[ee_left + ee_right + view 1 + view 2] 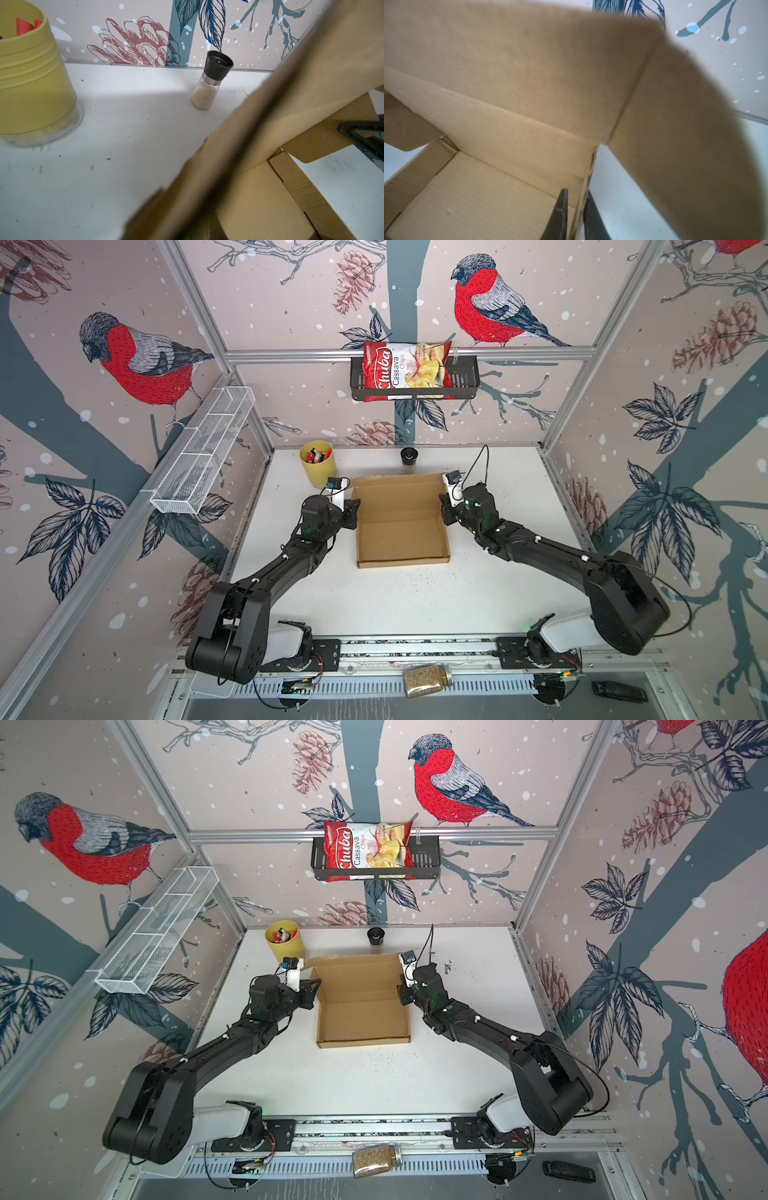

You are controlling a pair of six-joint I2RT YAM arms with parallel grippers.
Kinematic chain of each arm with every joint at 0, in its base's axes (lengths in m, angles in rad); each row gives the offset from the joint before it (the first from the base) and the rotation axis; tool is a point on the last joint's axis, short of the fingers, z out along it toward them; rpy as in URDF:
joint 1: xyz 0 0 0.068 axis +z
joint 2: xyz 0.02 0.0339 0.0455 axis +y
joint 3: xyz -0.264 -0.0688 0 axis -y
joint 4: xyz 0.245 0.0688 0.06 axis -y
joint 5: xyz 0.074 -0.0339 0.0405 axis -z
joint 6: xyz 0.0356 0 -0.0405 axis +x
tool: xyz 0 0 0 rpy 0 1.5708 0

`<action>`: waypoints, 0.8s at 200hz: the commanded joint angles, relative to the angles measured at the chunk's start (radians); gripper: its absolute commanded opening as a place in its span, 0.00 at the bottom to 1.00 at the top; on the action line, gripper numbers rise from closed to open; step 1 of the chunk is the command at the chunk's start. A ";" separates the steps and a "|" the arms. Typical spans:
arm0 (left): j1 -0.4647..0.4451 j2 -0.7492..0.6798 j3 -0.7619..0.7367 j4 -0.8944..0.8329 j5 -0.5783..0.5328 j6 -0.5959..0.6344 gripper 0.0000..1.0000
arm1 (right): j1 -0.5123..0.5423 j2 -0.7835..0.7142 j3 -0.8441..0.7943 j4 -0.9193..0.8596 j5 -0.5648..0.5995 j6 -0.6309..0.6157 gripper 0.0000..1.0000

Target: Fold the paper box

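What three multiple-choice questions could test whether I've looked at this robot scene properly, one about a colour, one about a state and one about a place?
1. The cup holding markers is: A yellow; B blue; C green.
2. The right gripper is: A shut on the paper box's side wall; B open above it; C holding the cup.
3. The chips bag sits: A inside the paper box; B in the black basket on the back wall; C in the cup.

Answers:
1 A, its wall is plainly yellow in both top views.
2 A, the right wrist view shows its jaws closed on either side of that wall.
3 B, the bag stands in that basket, high above the table.
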 commanded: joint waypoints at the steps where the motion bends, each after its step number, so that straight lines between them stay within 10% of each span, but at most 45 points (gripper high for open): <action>1: -0.010 -0.007 -0.011 0.054 0.025 -0.008 0.15 | 0.018 -0.007 -0.014 0.040 -0.008 0.019 0.16; 160: -0.046 -0.008 -0.101 0.176 -0.031 -0.034 0.15 | 0.054 -0.060 -0.202 0.254 0.076 0.057 0.16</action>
